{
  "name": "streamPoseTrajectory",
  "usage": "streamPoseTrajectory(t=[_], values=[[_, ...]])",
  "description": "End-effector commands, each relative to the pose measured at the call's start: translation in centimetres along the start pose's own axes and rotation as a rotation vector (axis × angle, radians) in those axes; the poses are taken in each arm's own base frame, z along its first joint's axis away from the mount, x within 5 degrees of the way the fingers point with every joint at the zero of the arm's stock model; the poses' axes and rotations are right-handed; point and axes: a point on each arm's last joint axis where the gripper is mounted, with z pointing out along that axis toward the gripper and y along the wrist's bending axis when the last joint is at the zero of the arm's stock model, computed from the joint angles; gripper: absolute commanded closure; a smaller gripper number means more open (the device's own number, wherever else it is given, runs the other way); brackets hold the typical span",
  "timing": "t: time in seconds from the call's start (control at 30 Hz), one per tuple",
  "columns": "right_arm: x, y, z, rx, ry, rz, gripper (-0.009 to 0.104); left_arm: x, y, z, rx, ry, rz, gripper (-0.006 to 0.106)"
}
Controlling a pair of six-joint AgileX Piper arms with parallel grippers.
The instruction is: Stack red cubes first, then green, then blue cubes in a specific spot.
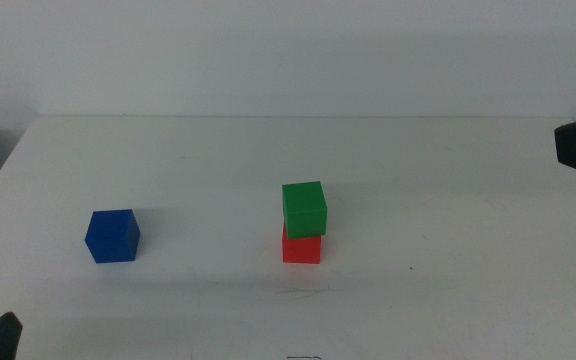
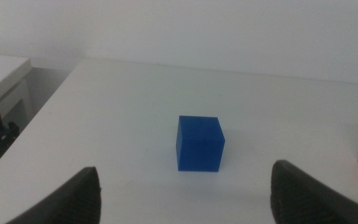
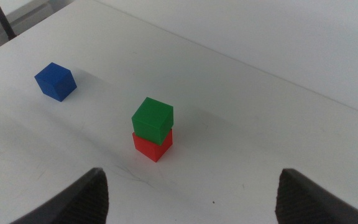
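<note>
Green cube (image 1: 304, 207) resting on the red cube (image 1: 301, 248), slightly askew, near the middle of the white worktop (image 1: 448, 200). Blue cube (image 1: 112, 236) alone, well apart toward the left side. Left hand (image 2: 185, 193) — jaws spread wide, empty — faces the blue cube without touching it. Right hand (image 3: 191, 199) — likewise released — sits back from the two-cube stack.

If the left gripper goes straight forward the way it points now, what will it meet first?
Most likely the back wall, passing above the blue cube, which sits centred ahead of the open left gripper, with only bare table between. The exact distance is unclear.
</note>
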Motion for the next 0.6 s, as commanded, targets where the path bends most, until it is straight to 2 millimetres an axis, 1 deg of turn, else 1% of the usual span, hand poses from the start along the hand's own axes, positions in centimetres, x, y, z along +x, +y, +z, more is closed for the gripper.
streamPoseTrajectory(t=[0.0, 0.07, 0.1, 0.13, 0.2, 0.23, 0.3, 0.37, 0.47, 0.57], values=[[-1.2, -0.2, -0.7, 0.024, -0.102, -0.016, 0.02, -0.7, -0.1, -0.2, 0.012, -0.08, -0.002, 0.007], [-1.2, -0.2, -0.7, 0.024, -0.102, -0.016, 0.02, -0.7, -0.1, -0.1, 0.005, -0.05, -0.002, 0.007], [-1.2, -0.2, -0.7, 0.024, -0.102, -0.016, 0.02, -1.0, -0.1, -0.1, 0.006, -0.045, -0.008, 0.007], [-1.2, -0.2, -0.7, 0.024, -0.102, -0.016, 0.02, -1.8, -0.2, -0.1, 0.005, -0.043, -0.006, 0.007], [-1.2, -0.2, -0.7, 0.024, -0.102, -0.016, 0.02, -3.9, -0.5, 0.1, 0.001, -0.019, -0.006, 0.007], [-1.2, -0.2, -0.7, 0.024, -0.102, -0.016, 0.02, -5.3, -0.7, 0.4, -0.005, 0.013, 0.0, 0.007], [-1.2, -0.2, -0.7, 0.024, -0.102, -0.016, 0.02, -8.1, -1.0, 1.1, -0.02, 0.106, 0.006, 0.007], [-1.2, -0.2, -0.7, 0.024, -0.102, -0.016, 0.02, -10.4, -1.2, 2.1, -0.04, 0.224, 0.018, 0.007], [-1.3, -0.2, -0.7, 0.025, -0.103, -0.016, 0.02, -13.1, -1.5, 3.7, -0.068, 0.375, 0.028, 0.007], [-1.3, -0.2, -0.7, 0.025, -0.104, -0.016, 0.02, -15.2, -1.7, 5.5, -0.086, 0.477, 0.03, 0.007]])
